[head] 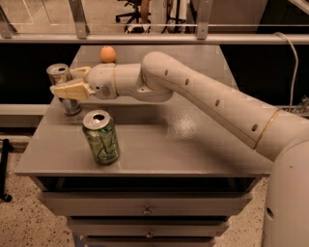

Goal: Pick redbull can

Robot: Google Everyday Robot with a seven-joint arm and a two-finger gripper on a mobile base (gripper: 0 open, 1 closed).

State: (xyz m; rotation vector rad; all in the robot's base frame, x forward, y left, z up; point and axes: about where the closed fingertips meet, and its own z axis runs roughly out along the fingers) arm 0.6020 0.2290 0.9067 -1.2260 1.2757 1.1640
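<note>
Gripper [63, 80] is at the back-left corner of the grey table [203, 144], with the arm [207, 96] reaching in from the right across the tabletop. The wrist is roughly level and points left.

Gripper state: spread apart, not closed. The near finger [72, 90] crosses in front of the redbull can [59, 73] at about mid-height. The far one sits just right of the can's rim, towards the back. The can looks bracketed between the two. I can't tell whether either pad actually touches it.

Redbull can: upright, base on the table, close to the left edge and near the back. Silver top visible with the tab opening. Lower body shows below the near finger, and the middle of the can is hidden behind it.

Other stuff:
- Green can [100, 137] with swirl lines, upright, opened top. It stands nearer the front edge, in front of and slightly right of the redbull can, apart from it and from the gripper.
- Orange [108, 54] at the back of the table, behind the wrist, not touching anything.
- Drawers [146, 210] under the tabletop, shut.
- Pale cable [293, 58] running down on the right, behind the arm.
- Floor behind the rail, with an office chair base [129, 6] at the top.
</note>
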